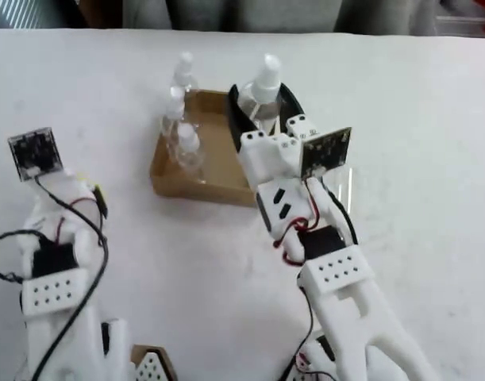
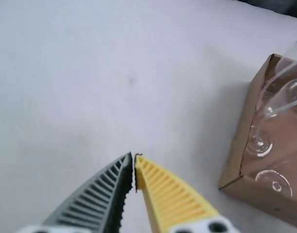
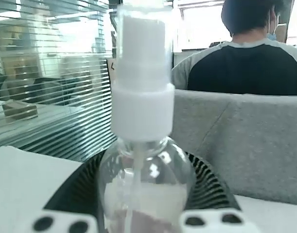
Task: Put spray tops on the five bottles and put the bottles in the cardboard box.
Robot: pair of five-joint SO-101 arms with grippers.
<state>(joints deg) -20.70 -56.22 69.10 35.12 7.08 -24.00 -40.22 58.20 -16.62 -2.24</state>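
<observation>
Standing bottles (image 1: 186,141) in the cardboard box (image 1: 196,187) are to the left of the right jaws' bottle (image 1: 267,79).

Seen from my right wrist: a clear bottle (image 3: 143,194) with a white spray top (image 3: 141,97), framed by the black ribbed fingers (image 3: 209,182) of the right gripper (image 1: 262,94). My left gripper (image 2: 133,160) pairs one grey ribbed finger with one yellow. The cardboard box (image 1: 202,189) is plain brown; the table (image 2: 80,73) is white, perhaps faintly grey-speckled, though I can't be sure.
</observation>
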